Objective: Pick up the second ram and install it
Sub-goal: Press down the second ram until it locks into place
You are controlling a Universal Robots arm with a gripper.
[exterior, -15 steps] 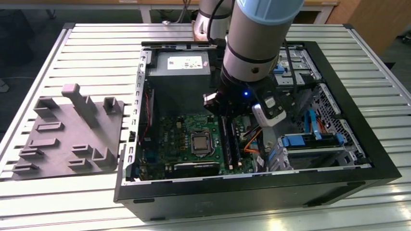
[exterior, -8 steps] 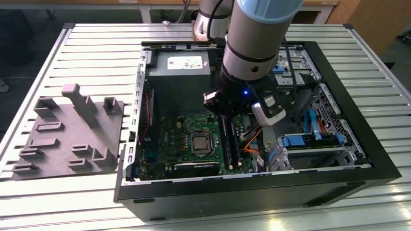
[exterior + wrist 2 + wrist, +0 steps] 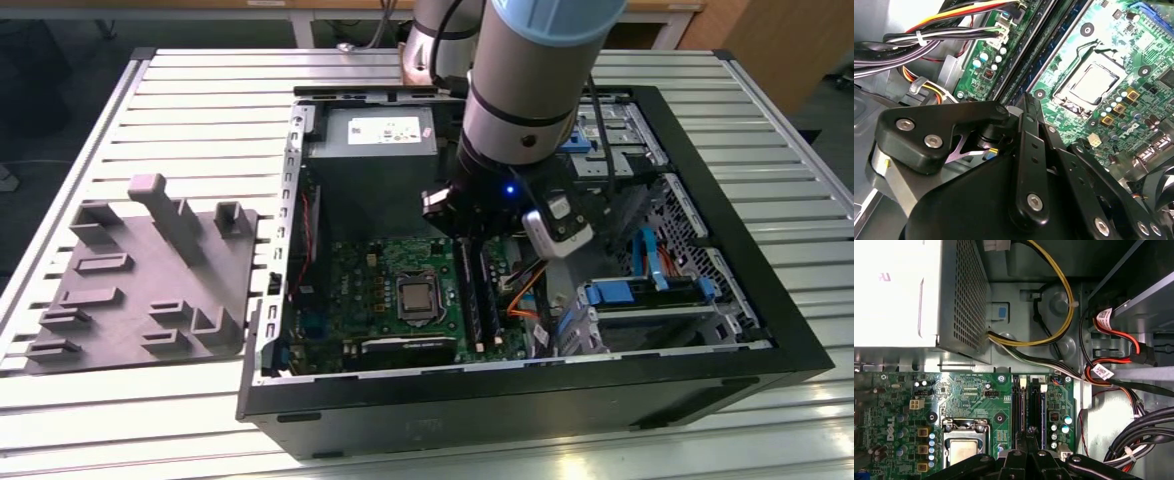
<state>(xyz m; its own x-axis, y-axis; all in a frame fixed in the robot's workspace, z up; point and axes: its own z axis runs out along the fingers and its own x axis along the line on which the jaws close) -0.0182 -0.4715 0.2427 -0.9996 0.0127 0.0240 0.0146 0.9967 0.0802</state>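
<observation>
Hovering low over the motherboard, the end effector lines up with the slots, presumably for seating the ram, which seems to stand in a slot already. The gripper is shut on nothing.
</observation>
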